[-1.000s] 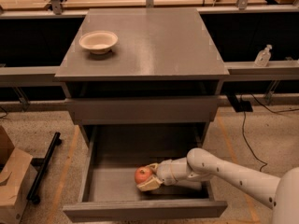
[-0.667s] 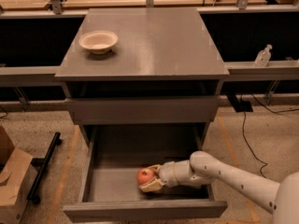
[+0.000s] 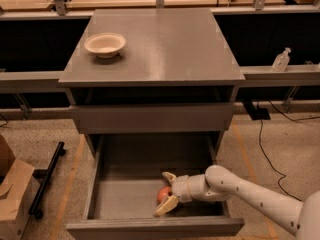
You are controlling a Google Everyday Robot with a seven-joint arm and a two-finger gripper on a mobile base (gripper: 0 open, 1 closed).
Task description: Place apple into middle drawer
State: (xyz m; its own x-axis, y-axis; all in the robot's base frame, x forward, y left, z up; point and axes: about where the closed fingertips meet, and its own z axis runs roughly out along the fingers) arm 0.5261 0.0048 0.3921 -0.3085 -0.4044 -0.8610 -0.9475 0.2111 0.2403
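Note:
The small red-orange apple [image 3: 163,194] lies on the floor of the pulled-out grey middle drawer [image 3: 122,196], right of centre and close to the front panel. My gripper [image 3: 167,192] reaches into the drawer from the right on its white arm. Its two cream fingers are spread wide, one behind the apple [image 3: 169,176] and one in front of it [image 3: 165,206], with gaps to the apple on both sides. The gripper is open and holds nothing.
A cream bowl [image 3: 105,44] stands on the cabinet top at the left. Another plain grey drawer front [image 3: 150,118] is shut above the open drawer. A cardboard box [image 3: 15,194] and a black bar [image 3: 47,176] lie on the floor at the left; cables run on the right.
The gripper was shut around the apple; its fingers have now spread apart and the apple rests free on the drawer floor, a little further right than before.

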